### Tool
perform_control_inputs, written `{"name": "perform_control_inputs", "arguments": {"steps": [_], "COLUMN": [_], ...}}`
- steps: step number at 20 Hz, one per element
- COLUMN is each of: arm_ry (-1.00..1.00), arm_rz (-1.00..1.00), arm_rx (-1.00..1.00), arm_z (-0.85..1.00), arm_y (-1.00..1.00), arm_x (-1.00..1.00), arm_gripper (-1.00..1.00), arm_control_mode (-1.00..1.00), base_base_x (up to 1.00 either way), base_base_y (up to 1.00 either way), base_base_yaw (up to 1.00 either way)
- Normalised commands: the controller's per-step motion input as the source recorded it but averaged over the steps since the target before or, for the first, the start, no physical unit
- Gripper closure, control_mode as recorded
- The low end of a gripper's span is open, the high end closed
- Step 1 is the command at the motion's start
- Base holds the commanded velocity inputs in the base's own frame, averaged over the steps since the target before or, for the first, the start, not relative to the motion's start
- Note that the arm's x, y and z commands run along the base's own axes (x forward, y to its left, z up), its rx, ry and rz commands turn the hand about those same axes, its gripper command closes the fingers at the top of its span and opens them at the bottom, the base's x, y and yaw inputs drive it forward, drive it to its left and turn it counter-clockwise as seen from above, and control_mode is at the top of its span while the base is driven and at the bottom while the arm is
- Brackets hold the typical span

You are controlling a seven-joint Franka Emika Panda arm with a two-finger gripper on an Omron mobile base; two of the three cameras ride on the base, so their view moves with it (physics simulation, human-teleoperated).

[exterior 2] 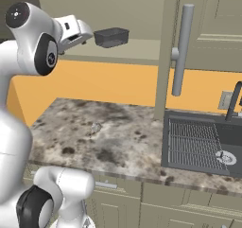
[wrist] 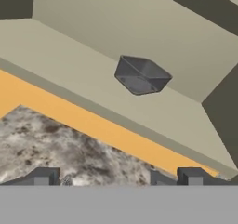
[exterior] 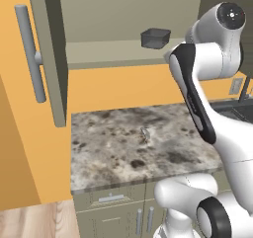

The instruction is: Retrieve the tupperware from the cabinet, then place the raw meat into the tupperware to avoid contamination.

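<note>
Arm (exterior: 217,128) is showing glossy white rounded shells throughout. Joints are appearing as dark rings: one black band at the shoulder (exterior: 213,221), low in the left base view, and one on the elbow (exterior 2: 46,56) in the right base view. A long black strip (exterior: 192,91) is running down the side of the forearm link. The round end cap (exterior: 231,16) is reading dark grey with a small pale centre and tiny dots around it. The hand (exterior 2: 73,32) is looking white and boxy, with a dark underside. Finger tips (wrist: 42,175) are showing small, squared, dark grey.
</note>
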Motion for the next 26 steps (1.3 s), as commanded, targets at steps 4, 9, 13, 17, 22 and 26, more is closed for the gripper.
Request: {"name": "perform_control_inputs", "arguments": {"steps": [4,9,13,17,22,26], "arm_ry": [0.0,0.01,0.02,0.02,0.01,0.01], "arm_rz": [0.0,0.0,0.0,0.0,0.0,0.0], "arm_rx": [-0.02,-0.02,-0.02,-0.03,-0.03,-0.03], "arm_z": [0.0,0.0,-0.01,-0.02,-0.02,-0.03], "arm_y": [0.03,0.03,0.02,0.01,0.0,0.01], "arm_x": [0.25,0.23,0.18,0.15,0.15,0.15], "arm_gripper": [-1.0,-1.0,-1.0,-1.0,-1.0,-1.0], "arm_control_mode": [-1.0,-1.0,-1.0,-1.0,-1.0,-1.0], "base_base_x": [0.0,0.0,0.0,0.0,0.0,0.0], "base_base_y": [0.0,0.0,0.0,0.0,0.0,0.0], "base_base_yaw": [0.0,0.0,0.0,0.0,0.0,0.0]}}
